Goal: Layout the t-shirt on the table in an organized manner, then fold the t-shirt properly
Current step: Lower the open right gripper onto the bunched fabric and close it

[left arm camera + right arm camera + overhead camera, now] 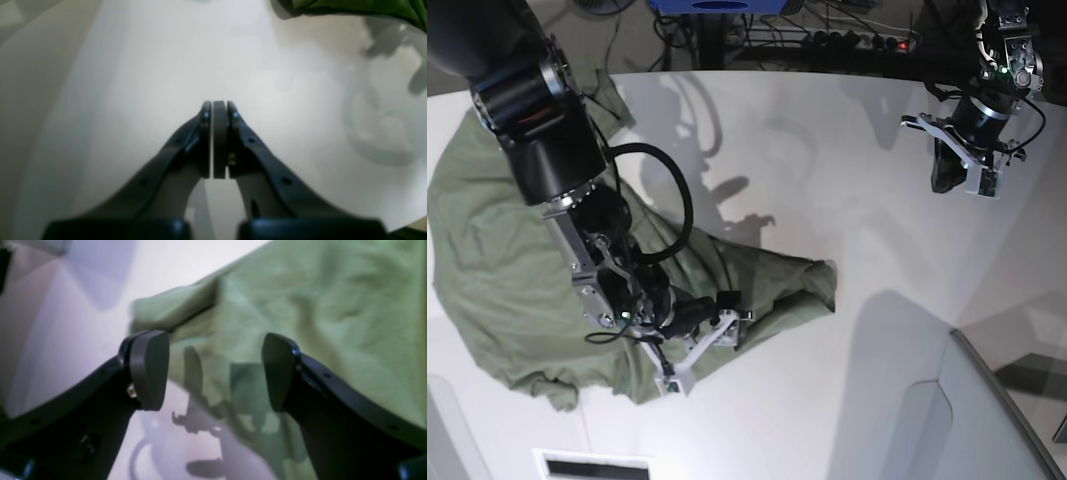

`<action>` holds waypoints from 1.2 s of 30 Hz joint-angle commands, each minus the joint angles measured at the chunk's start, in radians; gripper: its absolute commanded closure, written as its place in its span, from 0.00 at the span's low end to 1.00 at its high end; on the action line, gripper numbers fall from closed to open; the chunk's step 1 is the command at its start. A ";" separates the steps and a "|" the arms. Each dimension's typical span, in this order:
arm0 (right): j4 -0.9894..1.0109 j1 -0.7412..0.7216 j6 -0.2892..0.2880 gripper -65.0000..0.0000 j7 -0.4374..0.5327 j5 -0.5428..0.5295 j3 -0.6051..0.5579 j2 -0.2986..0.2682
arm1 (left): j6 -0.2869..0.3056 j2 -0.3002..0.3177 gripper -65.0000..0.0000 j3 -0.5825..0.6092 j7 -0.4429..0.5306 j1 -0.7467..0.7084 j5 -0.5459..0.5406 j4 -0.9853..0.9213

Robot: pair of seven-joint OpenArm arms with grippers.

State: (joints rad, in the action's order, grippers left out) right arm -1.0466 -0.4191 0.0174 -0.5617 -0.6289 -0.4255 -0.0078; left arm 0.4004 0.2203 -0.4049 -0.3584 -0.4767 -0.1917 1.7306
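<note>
The shirt [517,270] is nowhere near laid out. It sits bunched on the side of the table [827,180] under the right arm, with 1 flap pulled out toward the middle and ending in a crumpled point. The right gripper [215,370] hangs just above the shirt's edge with its jaws spread wide and nothing between them. The left gripper [219,140] is well off on the other side, pads pressed together, holding nothing, over bare tabletop.

If I were running this, I'd say the step in hand is spreading it flat. Grab at a hem or a sleeve corner rather than mid-body, pinch just 1 layer, and drag outward low and slow so the fabric slides instead of rolling. The idle arm could pin the opposite side.

The cloth is soft, matte sage green, full of shallow wrinkles and 1 thick fold ridge. The table is smooth, glossy white, so the shirt should slip easily.
</note>
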 commanded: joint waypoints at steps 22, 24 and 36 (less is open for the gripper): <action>0.134 -0.080 -0.006 0.36 0.082 -0.012 -0.006 0.058 | -0.001 0.012 1.00 -0.007 0.022 0.008 -0.005 0.012; 0.142 -0.083 -0.006 0.36 0.082 -0.009 -0.008 0.079 | -0.001 0.014 1.00 -0.007 0.022 0.008 -0.005 0.012; 0.265 -0.108 -0.006 0.60 0.130 -0.009 -0.008 0.081 | -0.001 0.015 1.00 -0.009 0.022 0.006 -0.005 0.010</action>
State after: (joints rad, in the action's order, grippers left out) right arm -0.7639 -0.4927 0.0189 -0.4515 -0.6292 -0.4362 0.0700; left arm 0.4004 0.2245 -0.4053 -0.3580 -0.4690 -0.1883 1.7294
